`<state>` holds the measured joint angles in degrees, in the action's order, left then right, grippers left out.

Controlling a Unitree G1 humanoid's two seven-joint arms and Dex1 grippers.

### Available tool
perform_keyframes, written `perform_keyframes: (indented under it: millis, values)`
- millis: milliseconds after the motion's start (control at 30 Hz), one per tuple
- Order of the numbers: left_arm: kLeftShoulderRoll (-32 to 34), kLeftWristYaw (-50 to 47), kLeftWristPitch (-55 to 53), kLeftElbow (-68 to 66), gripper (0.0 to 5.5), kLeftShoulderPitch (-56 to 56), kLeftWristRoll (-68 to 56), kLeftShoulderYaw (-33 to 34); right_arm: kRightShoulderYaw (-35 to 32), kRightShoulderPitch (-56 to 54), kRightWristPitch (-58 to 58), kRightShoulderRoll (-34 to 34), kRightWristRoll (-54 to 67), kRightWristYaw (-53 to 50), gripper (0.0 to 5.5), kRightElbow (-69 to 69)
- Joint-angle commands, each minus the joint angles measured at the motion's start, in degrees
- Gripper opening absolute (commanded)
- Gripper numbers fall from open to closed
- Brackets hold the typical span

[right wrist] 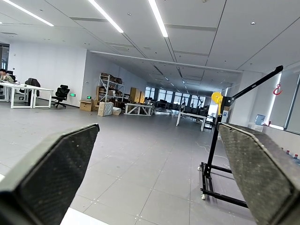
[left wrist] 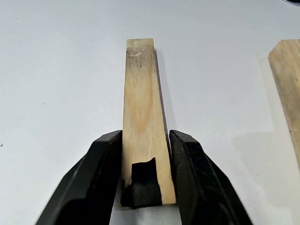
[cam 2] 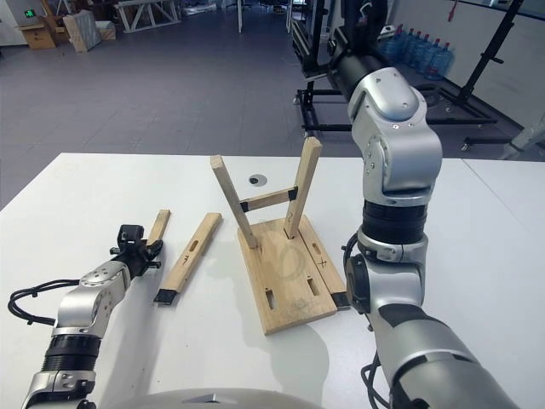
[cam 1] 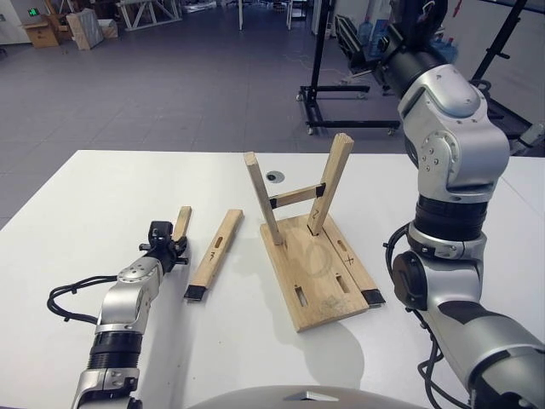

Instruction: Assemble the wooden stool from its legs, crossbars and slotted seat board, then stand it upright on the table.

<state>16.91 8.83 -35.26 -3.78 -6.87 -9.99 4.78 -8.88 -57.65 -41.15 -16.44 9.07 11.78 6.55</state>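
Clamped in left gripper (left wrist: pixel 146 140) by its black-taped end: short pale wooden crossbar (left wrist: pixel 140 89), flat on white table (cam 1: pixel 102 196), well left of pale slotted wooden seat board (cam 1: pixel 319 281); right gripper (right wrist: pixel 159 129) raised, fingers wide apart.

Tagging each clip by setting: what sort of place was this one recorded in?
Probably a large open-plan robotics lab or workshop hall: a white table on a wide grey tiled floor, a black metal frame, cardboard boxes and long ceiling strip lights.
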Motion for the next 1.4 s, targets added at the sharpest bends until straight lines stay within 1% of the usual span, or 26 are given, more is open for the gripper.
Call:
perform_keyframes:
  millis: [33, 233, 367, 400, 500, 567, 667, 733, 833, 967, 1100, 1300, 1400]
  values:
    - [-1.90, 0.55, -3.02, -3.12, 1.26, 4.08, 0.89, -2.45, 0.50, 0.53, -0.83, 0.39, 0.78, -0.38, 4.68, 0.10]
    - [-1.55, -0.47, -2.68, -2.47, 1.26, 4.01, 1.54, -1.15, 0.03, 1.62, -2.98, 1.41, 2.87, -0.36, 4.68, 0.73]
    - [0.81, -1.34, -0.22, 3.38, 1.26, 2.16, 2.52, 1.43, -0.71, 3.79, -4.53, 3.01, 5.02, -0.66, 4.68, 0.95]
    - [2.44, -1.01, 1.57, 6.30, 1.26, 0.56, 2.38, 3.28, -1.74, 4.83, -5.01, 3.74, 6.24, -0.67, 4.68, 0.28]
    - [7.48, 1.95, 5.59, 14.73, 1.26, -5.23, 0.76, 8.00, -7.68, 6.91, -8.78, 7.59, 12.82, -1.56, 4.68, -2.21]
    - [9.79, 4.44, 6.08, 19.75, 1.26, -10.16, -0.99, 8.70, -16.39, 5.67, -14.59, 11.48, 22.68, -3.25, 4.68, -5.09]
    - [11.02, 8.07, 3.40, 26.18, 1.26, -18.43, -5.07, 6.69, -27.52, 0.67, -24.53, 15.15, 40.96, -6.06, 4.68, -9.25]
    - [10.60, 10.77, 1.73, 28.67, 1.26, -21.76, -7.76, 4.13, -30.61, -2.37, -29.03, 17.34, 51.12, -8.57, 4.68, -11.04]
    - [9.28, 13.35, -0.44, 30.46, 1.26, -22.07, -10.85, 0.92, -29.63, -1.96, -31.59, 21.27, 58.75, -13.94, 4.68, -11.35]
    - [8.03, 13.47, -3.47, 32.37, 1.26, -21.99, -13.71, -0.48, -27.78, 0.16, -30.05, 23.63, 64.05, -19.57, 4.68, -10.99]
    - [7.13, 12.99, -5.01, 33.16, 1.26, -22.05, -14.89, -1.47, -25.07, 0.58, -26.31, 24.76, 66.04, -22.48, 4.68, -11.50]
    - [6.38, 12.69, -5.50, 33.80, 1.26, -21.29, -15.06, -2.49, -20.30, 0.27, -20.29, 25.50, 66.39, -22.77, 4.68, -13.47]
    - [6.09, 12.45, -5.59, 34.06, 1.26, -21.00, -14.88, -2.82, -18.59, 0.48, -17.63, 25.22, 66.52, -22.70, 4.13, -14.13]
